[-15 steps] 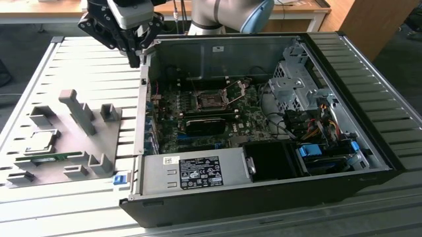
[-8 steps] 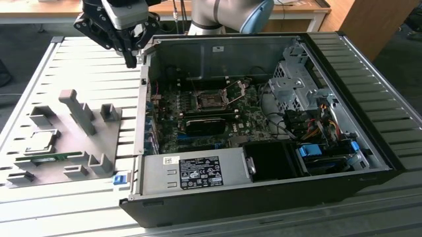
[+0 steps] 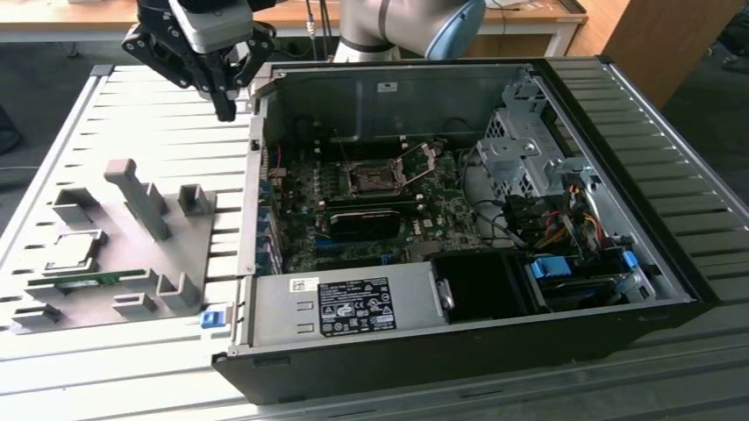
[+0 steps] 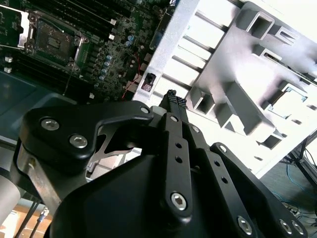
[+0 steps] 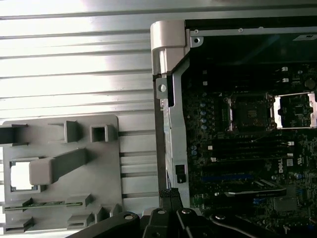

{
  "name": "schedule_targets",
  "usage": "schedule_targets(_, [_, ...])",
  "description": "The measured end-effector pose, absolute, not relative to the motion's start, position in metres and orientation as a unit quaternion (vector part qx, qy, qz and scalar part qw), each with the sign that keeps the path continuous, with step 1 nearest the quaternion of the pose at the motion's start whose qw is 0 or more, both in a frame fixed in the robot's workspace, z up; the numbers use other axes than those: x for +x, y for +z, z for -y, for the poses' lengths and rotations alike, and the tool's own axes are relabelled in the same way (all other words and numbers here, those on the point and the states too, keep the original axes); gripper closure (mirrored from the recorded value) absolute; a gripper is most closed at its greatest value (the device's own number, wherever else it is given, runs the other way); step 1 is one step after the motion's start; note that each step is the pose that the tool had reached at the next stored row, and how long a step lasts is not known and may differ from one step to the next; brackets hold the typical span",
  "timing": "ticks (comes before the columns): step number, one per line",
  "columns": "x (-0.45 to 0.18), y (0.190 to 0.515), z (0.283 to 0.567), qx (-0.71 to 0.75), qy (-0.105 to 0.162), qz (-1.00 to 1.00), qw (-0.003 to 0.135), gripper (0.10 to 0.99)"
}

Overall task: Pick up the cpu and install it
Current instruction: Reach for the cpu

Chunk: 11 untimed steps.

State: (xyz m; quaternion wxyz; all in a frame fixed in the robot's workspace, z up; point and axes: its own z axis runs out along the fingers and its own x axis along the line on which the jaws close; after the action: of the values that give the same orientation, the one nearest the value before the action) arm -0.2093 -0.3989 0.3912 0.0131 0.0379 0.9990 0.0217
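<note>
Your black claw (image 3: 224, 112) hangs clenched and empty above the pale slatted table (image 3: 140, 132), just beside the open black computer case (image 3: 468, 368). The silvery-grey square cpu (image 3: 73, 251) lies in the grey plastic fixture (image 3: 158, 259), well apart, at the exterior view's left.

cpu (image 5: 19, 177) part. hidden by fixture post (image 5: 59, 166); arm (image 3: 398, 26) cut off

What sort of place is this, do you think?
Probably a robotics lab bench for computer assembly: a robot arm over a slatted metal table, an open computer case with its motherboard bare, and a grey fixture plate holding the cpu.
</note>
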Motion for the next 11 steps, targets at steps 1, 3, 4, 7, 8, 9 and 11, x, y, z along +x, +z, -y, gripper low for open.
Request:
schedule_targets(1, [-0.2101, 0.3911, 0.3989, 0.038, 0.022, -0.999, 0.013, 0.98])
schedule_targets(3, [-0.2113, 0.391, 0.3989, 0.038, 0.022, -0.999, 0.013, 0.98])
schedule_targets(4, [-0.2118, 0.391, 0.3989, 0.038, 0.022, -0.999, 0.013, 0.98])
schedule_targets(7, [-0.2137, 0.3909, 0.3989, 0.038, 0.022, -0.999, 0.013, 0.98])
schedule_targets(8, [-0.2143, 0.3909, 0.3989, 0.038, 0.022, -0.999, 0.013, 0.98])
schedule_targets(9, [-0.215, 0.3908, 0.399, 0.038, 0.022, -0.999, 0.013, 0.98])
schedule_targets(11, [-0.2164, 0.3908, 0.399, 0.038, 0.022, -0.999, 0.013, 0.98])
